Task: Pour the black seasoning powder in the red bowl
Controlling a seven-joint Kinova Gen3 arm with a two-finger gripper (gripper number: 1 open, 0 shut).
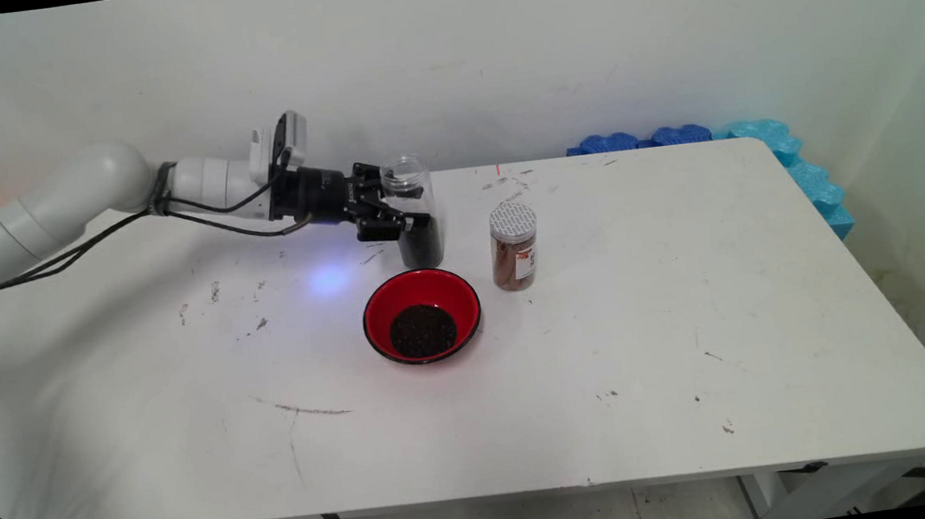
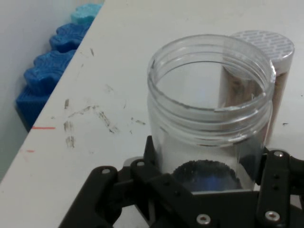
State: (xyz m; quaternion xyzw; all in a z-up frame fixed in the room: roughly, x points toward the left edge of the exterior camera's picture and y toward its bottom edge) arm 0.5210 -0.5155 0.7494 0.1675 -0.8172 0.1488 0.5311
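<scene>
- The black two-finger gripper [image 1: 403, 212] reached in sideways from the left, its fingers clamped on either side of a clear plastic jar [image 1: 412, 209].
- In the hand view the gripper [image 2: 209, 183] had the jar [image 2: 209, 118] seated between its fingers, which pressed against the jar's lower wall.
- The jar stood upright with its mouth open and no lid; dark granules filled only its lower part.
- Whether the jar's base touched the table or hung just above it could not be told.
- A red bowl [image 1: 422, 315] with a black rim sat on the table just in front of the jar, holding a mound of the same dark granules.
- A second, narrower jar [image 1: 514, 246] with a patterned white lid and brown contents stood upright just right of the held jar and near the bowl.
- The white table [image 1: 697, 328] bore scuffs and dark specks.
- Blue foam pieces [image 1: 772, 146] lay along the table's far right edge, against the pale wall [image 1: 534, 42].
</scene>
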